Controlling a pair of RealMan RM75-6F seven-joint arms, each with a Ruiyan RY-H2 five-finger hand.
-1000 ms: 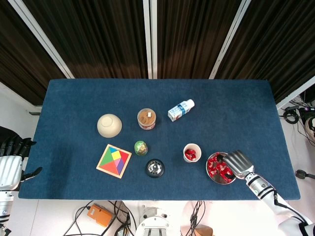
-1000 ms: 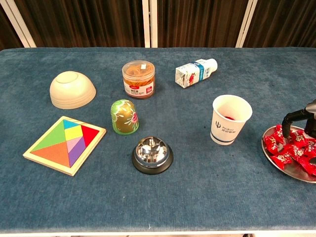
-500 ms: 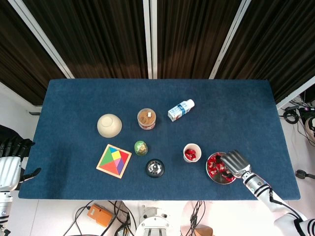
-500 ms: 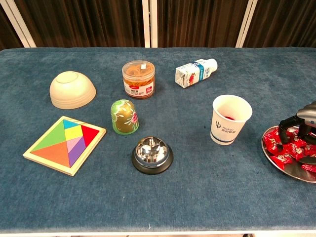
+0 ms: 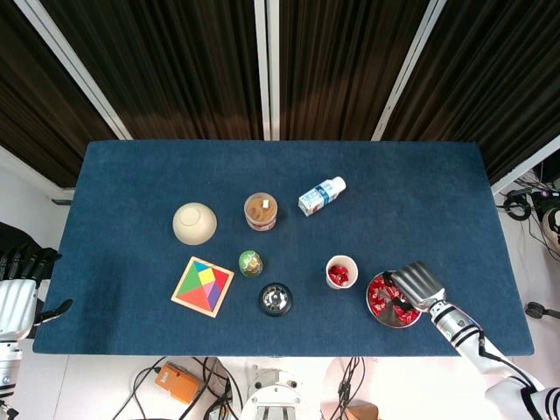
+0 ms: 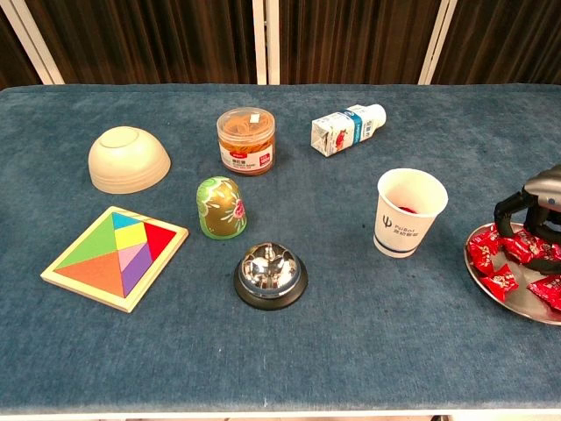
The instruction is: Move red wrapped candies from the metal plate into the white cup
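The right hand (image 6: pixel 536 209) hangs over the metal plate (image 6: pixel 491 286), fingers curled down among the red wrapped candies (image 6: pixel 502 277) — whether it holds one I cannot tell. They look light and crinkly, likely slippery — pinch the body, not the twisted ends.

Right hand (image 6: pixel 536 213) still low at the metal plate (image 6: pixel 513 303), fingers among the candies, candies (image 6: pixel 513 263) disturbed.

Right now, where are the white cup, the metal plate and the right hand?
white cup (image 6: pixel 408 226), chest view, on its front wall.
metal plate (image 6: pixel 517 306), chest view, on its bare near rim.
right hand (image 5: pixel 418 284), head view, on its back, over the plate.
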